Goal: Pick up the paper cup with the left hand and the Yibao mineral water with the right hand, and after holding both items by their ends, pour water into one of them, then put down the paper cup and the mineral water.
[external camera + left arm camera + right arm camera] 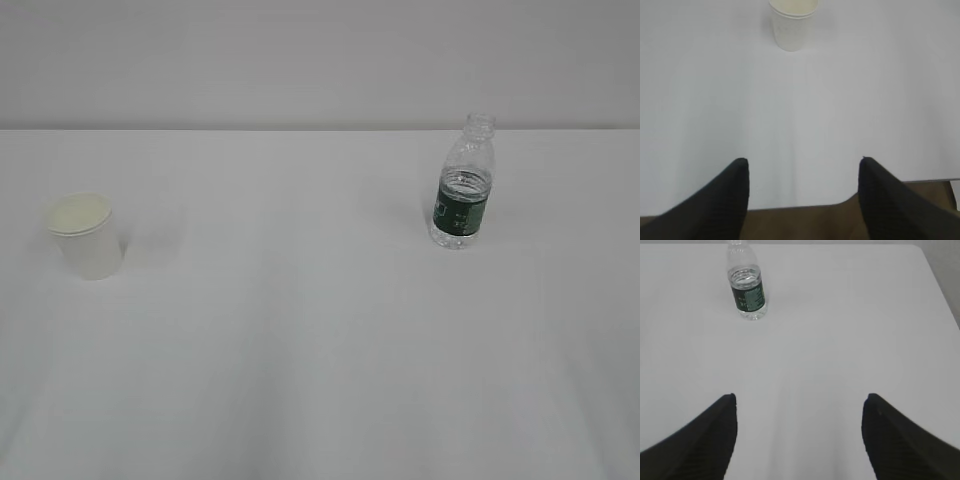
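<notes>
The white paper cup (85,235) stands upright on the left of the white table; in the left wrist view the paper cup (792,24) is at the top centre, far ahead of the jaws. The Yibao mineral water (464,185), uncapped and partly filled, stands upright on the right; in the right wrist view the bottle (746,287) is at the upper left. My left gripper (804,162) is open and empty near the table's front edge. My right gripper (800,399) is open and empty over the table. Neither gripper shows in the exterior view.
The white table (320,350) ends at a pale wall behind. In the left wrist view its front edge (805,204) shows with brown floor below. In the right wrist view the table's right edge (940,285) is at the upper right.
</notes>
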